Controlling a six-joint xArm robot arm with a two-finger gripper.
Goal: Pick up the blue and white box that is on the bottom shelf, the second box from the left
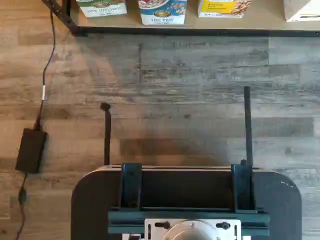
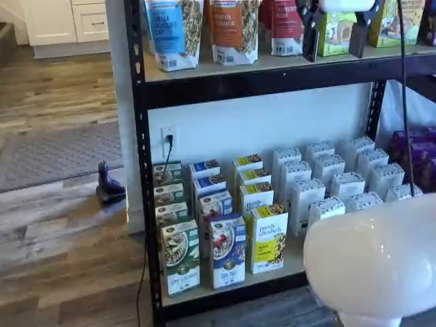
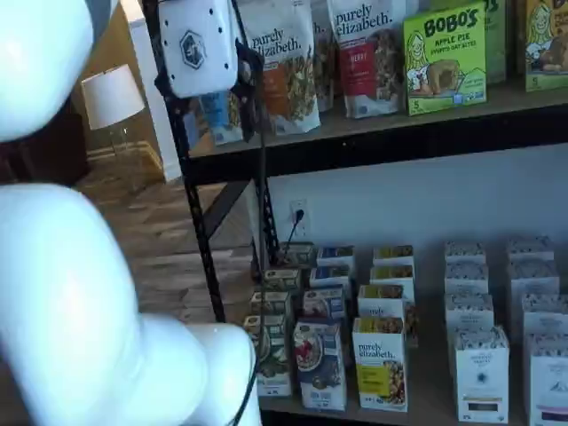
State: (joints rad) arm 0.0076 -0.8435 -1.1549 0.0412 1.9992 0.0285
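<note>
Facing a black rack on a wood-plank floor, with a white wall behind. Finding the gripper (image 2: 334, 37) high up, at the level of the upper shelf (image 2: 272, 65), in both shelf views. Showing a plain gap between the two black fingers (image 2: 310, 34), so standing open, holding nothing and touching nothing. Hanging in front of the bags and cartons of that upper shelf, apart from them as far as can be told.

Going outward and down: finding the blue box (image 2: 227, 252) well below the gripper and more toward the end upright (image 2: 139, 170), in the front row of the bottom shelf (image 2: 300, 257). Standing upright, long axis vertical, broad face turned to the front. Sitting between a green box (image 2: 180, 255) and a yellow box (image 2: 270, 238), just beside both; not being able to tell whether touching. Catching only its lower part in the wrist view (image 1: 162, 11), far ahead across the floor.

Judging the coming move: probably needing a long descent first, then a reach forward, with little room on either side of the blue box.
</note>
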